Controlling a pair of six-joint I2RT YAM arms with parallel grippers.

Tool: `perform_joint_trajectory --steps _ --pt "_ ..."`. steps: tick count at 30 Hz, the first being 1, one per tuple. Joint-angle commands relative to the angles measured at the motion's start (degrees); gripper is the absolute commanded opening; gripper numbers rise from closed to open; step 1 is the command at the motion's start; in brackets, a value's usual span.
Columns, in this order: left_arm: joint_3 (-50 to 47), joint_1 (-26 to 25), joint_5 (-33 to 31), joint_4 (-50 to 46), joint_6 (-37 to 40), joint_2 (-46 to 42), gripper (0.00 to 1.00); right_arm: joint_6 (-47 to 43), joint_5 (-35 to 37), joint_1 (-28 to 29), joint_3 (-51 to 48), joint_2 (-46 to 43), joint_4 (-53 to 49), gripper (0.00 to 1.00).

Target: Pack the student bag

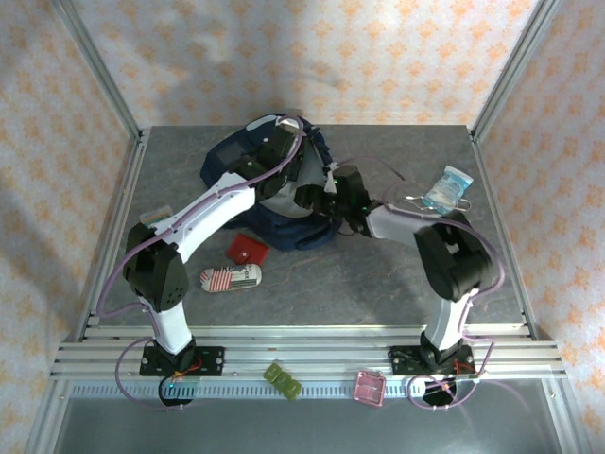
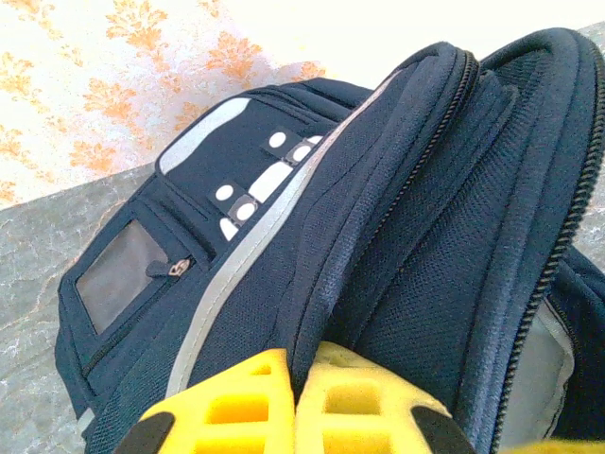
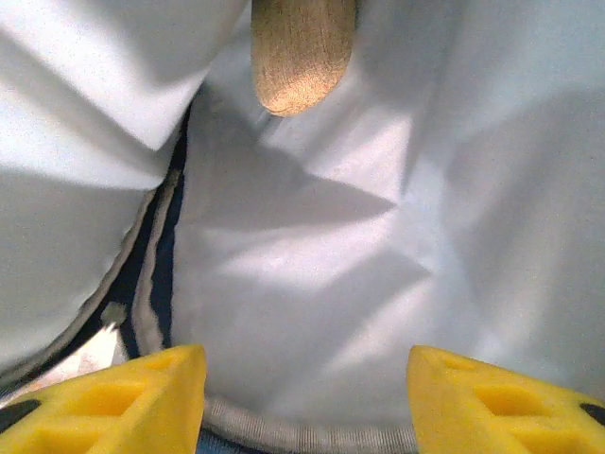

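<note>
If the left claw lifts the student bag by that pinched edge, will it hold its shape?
Probably not: the student bag is soft mesh fabric, folded where the left claw pinches it, so it would likely sag. It lies slumped on the table, suggesting little stiffening. Pushed, it would probably bunch up rather than slide whole.

Left arm and right arm angled inward, left fingers tight together, right fingers well apart, wrists apparently low.

The student bag, a navy-blue backpack with a grey reflective stripe, lies at twelve o'clock on the worktop, main compartment unzipped, pale lining exposed.
</note>
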Motion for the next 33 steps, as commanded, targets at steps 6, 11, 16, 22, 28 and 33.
perform_joint_trajectory --steps 6,11,16,22,28,33 --pt "-3.21 -1.51 0.08 2.79 -6.54 -5.66 0.18 -3.98 9.01 -0.33 -15.51 -18.46 -5.67 0.59" --pt "-9.68 -2.40 2.34 3.72 -12.24 -9.80 0.42 -5.99 10.09 0.22 -19.31 -26.24 -8.82 0.60" --pt "-18.70 -2.69 1.92 1.98 -23.24 -16.88 0.53 -11.15 11.86 3.29 -18.82 -30.42 -11.36 0.71" --pt "-31.44 -2.08 -0.94 -8.23 -44.48 -26.86 0.94 -11.08 9.66 3.71 -17.87 -28.54 -8.96 0.72" --pt "-49.44 3.44 12.55 -5.12 -64.85 -39.73 0.99 -10.00 7.60 4.15 -17.14 -25.87 -5.91 0.72" --pt "-61.66 7.50 19.58 0.20 -78.81 -47.90 0.99 -9.36 7.37 4.40 -17.51 -27.69 -5.76 0.72"
